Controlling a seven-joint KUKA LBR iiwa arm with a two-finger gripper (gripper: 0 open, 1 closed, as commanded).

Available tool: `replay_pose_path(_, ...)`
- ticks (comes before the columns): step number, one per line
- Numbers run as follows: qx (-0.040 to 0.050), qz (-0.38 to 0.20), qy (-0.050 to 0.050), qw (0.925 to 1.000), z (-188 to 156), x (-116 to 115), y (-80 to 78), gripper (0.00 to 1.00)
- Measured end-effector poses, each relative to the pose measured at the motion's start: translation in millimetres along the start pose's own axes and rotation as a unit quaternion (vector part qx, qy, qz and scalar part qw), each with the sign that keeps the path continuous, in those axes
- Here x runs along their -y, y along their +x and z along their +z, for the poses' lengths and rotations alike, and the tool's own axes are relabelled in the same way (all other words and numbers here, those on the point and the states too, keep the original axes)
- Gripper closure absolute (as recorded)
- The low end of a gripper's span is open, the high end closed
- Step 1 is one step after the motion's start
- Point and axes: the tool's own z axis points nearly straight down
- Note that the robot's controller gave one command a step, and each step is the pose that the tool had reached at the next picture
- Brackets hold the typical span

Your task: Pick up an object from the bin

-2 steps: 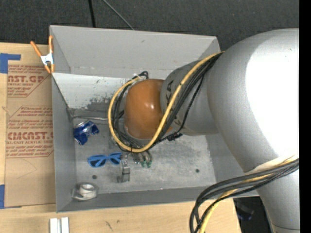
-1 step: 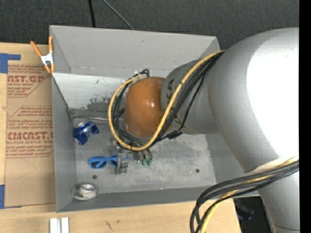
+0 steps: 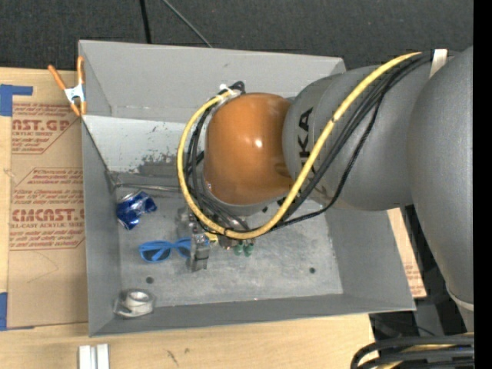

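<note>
My gripper reaches down from under the orange wrist cover to the bin floor, left of the middle. Its tip is at the right end of a pair of blue plastic glasses that lie flat on the floor and stretch away to the left. I cannot make out whether the tip touches the glasses or stands just beside them. A small green thing lies close to the right of the gripper, partly under the cover's cables.
A crushed blue and silver can lies near the left wall, above the glasses. A silvery ring-shaped thing sits in the front left corner. The arm and its orange cover hide the middle and back of the bin.
</note>
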Motion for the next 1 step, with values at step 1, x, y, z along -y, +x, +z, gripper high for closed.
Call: replay_pose_path(1,0.0011,-0.007,0.0,1.0,-62.5,-2.1,-15.1,1.0)
